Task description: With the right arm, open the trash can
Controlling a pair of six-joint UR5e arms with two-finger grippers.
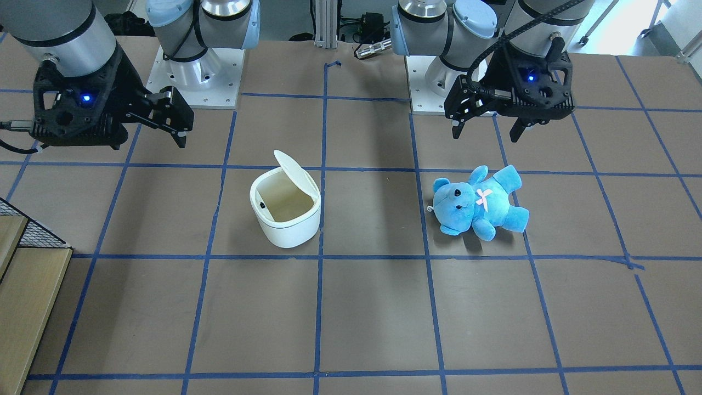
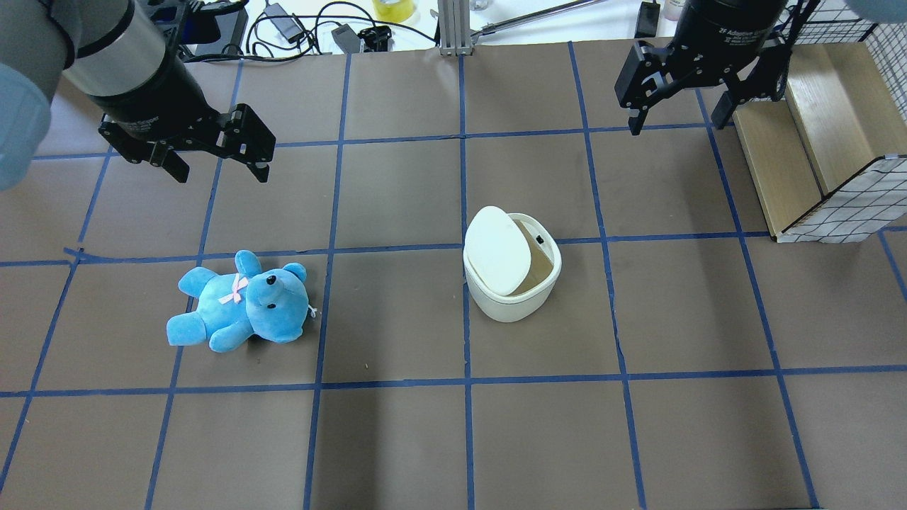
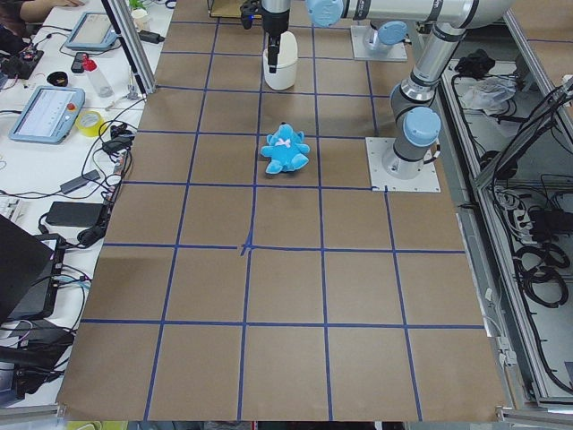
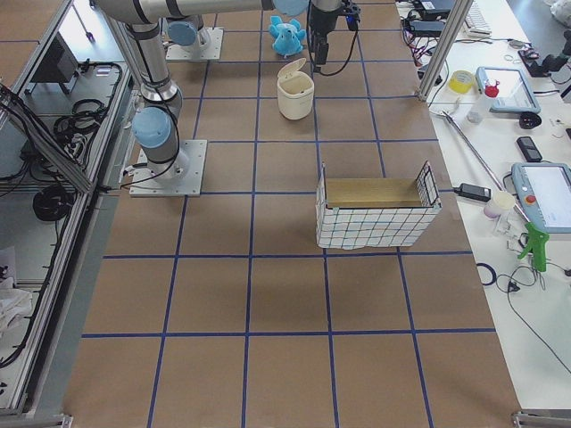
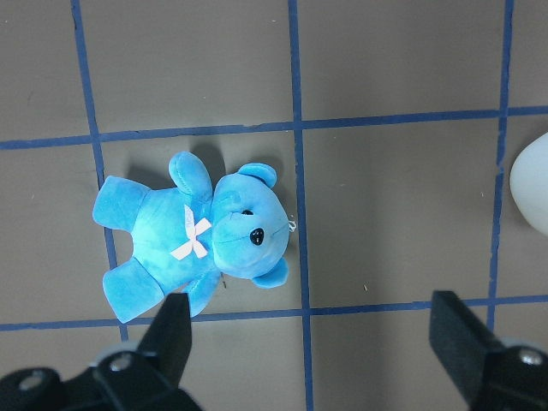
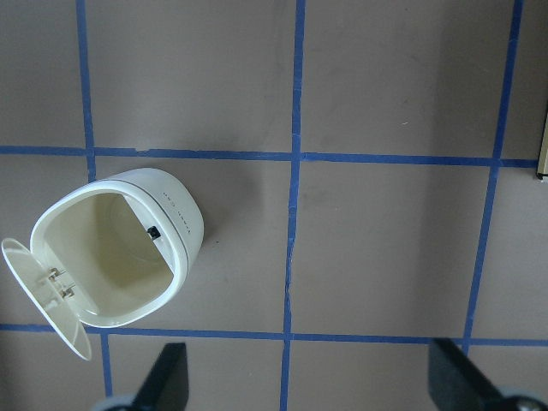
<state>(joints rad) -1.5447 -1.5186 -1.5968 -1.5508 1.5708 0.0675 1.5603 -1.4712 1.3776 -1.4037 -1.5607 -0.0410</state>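
Note:
The white trash can (image 1: 285,211) stands near the table's middle with its flip lid (image 1: 289,164) raised and the cream inside showing. It also shows in the overhead view (image 2: 511,297) and the right wrist view (image 6: 116,248). My right gripper (image 2: 674,124) is open and empty. It hangs in the air well apart from the can, toward the wire basket. It shows too in the front view (image 1: 173,120) and its own wrist view (image 6: 312,377). My left gripper (image 2: 221,173) is open and empty above the blue plush bear (image 2: 241,301).
The bear (image 1: 477,203) lies on its back on my left half of the table; it shows in the left wrist view (image 5: 197,235). A wire basket with a wooden box (image 2: 815,142) stands at the table's right edge. Blue tape lines grid the brown table.

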